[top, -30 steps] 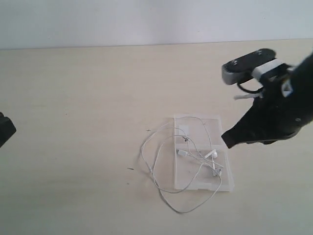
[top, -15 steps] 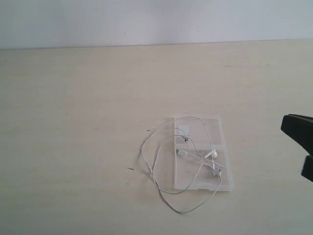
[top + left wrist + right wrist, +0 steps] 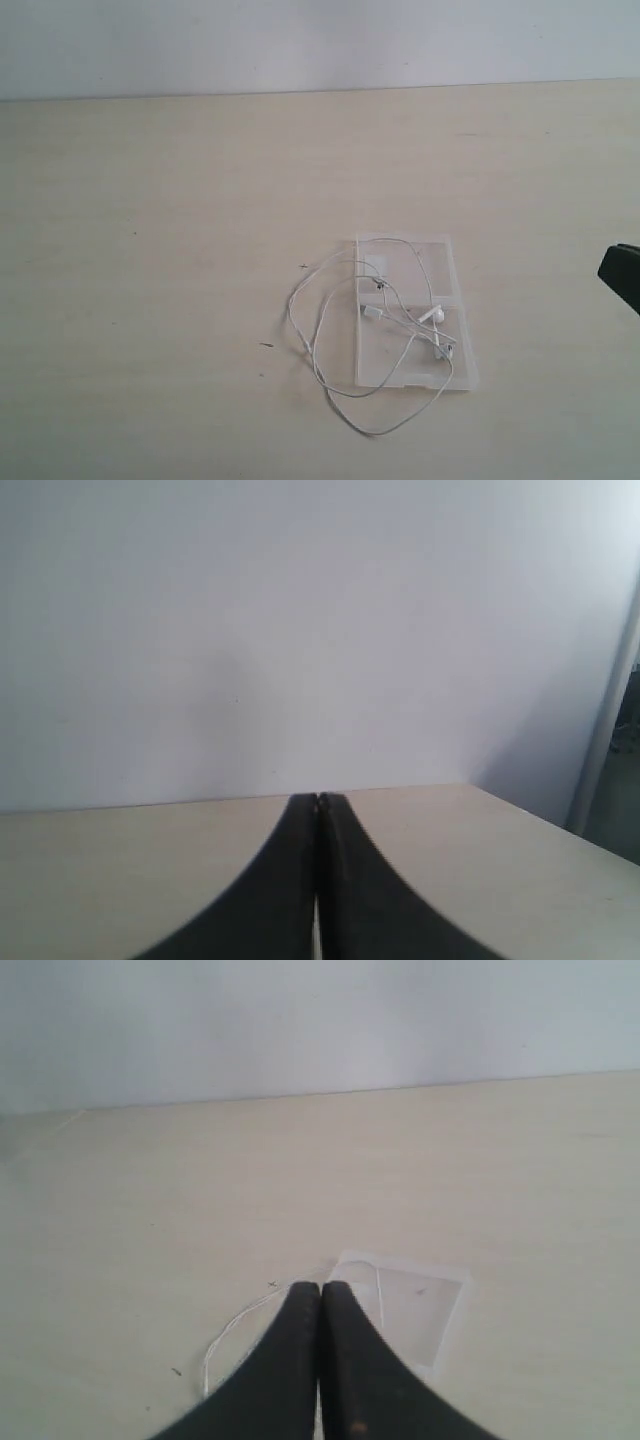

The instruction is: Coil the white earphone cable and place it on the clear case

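white earphone cable (image 3: 374,311) lies in loose loops, earbuds on the clear case (image 3: 400,365), the rest spilling onto the table (image 3: 150,250) beside it. the wrist views alone show how the claws stand: left gripper (image 3: 317,800) and right gripper (image 3: 320,1290), each pressed together, empty.

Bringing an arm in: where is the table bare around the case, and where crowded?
Bare pale wooden table lies left of the thin white earphone cable's loops, behind the flat clear plastic case toward the wall, and right of the case. Crowded: the case's left and front edges, where loops spill off.
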Robot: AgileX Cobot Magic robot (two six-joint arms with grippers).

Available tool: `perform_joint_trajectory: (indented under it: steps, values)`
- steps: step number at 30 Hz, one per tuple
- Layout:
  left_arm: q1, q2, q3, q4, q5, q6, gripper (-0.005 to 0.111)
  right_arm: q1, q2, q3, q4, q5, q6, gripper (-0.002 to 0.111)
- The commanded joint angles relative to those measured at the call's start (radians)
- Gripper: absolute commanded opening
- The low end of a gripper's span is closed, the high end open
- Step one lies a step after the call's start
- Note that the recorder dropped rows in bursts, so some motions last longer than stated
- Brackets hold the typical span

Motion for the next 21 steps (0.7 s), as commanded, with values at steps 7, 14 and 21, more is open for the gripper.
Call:
perform_joint_trajectory:
  steps: [7,14,21]
  values:
    - [0.001,-0.006,0.003,0.000,0.017,0.000,0.000,0.002,-0.008,0.005,0.175,-0.001,0.023,0.000]
    - [0.001,-0.006,0.003,0.000,0.017,0.000,0.000,0.002,-0.008,0.005,0.177,-0.001,0.023,0.000]
    - [0.001,-0.006,0.003,0.000,0.017,0.000,0.000,0.002,-0.008,0.005,0.177,-0.001,0.023,0.000]
